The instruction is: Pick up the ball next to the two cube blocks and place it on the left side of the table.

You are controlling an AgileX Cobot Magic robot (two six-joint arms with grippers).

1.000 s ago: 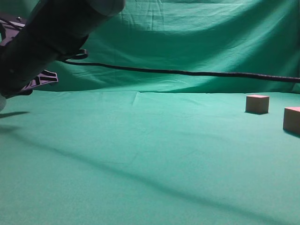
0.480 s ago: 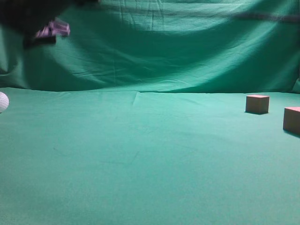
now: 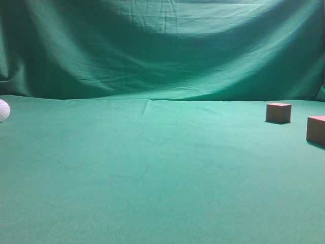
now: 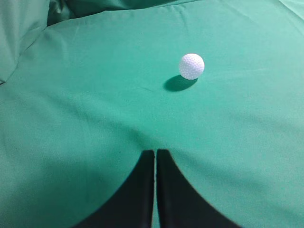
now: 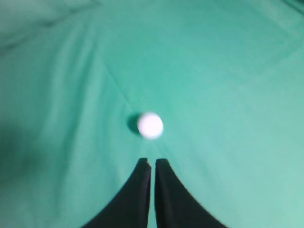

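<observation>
Ball [image 3: 3, 110] sits on the green bench [image 3: 152, 168] at the far left edge of the exterior view, well apart from the two cube blocks [image 3: 279, 112], which stand over at the right edge, one a little nearer the camera than the other. Relative to those cubes it now lies on the opposite, left side, resting free with a small shadow beside it in the left wrist view, where it shows as a white dimpled sphere [image 4: 192, 66]. The left gripper [image 4: 155, 156] hangs above the cloth short of the ball, its fingers pressed together and holding nothing; the right gripper [image 5: 152, 164] looks down on a blurred ball [image 5: 150, 125] just beyond its tips, fingers likewise pressed together and empty. Judging from this, the placing looks done, so the sound course is to keep both arms clear and lift away without brushing the ball, which would roll readily on cloth. Being round, it has no long axis and points no particular way.
</observation>
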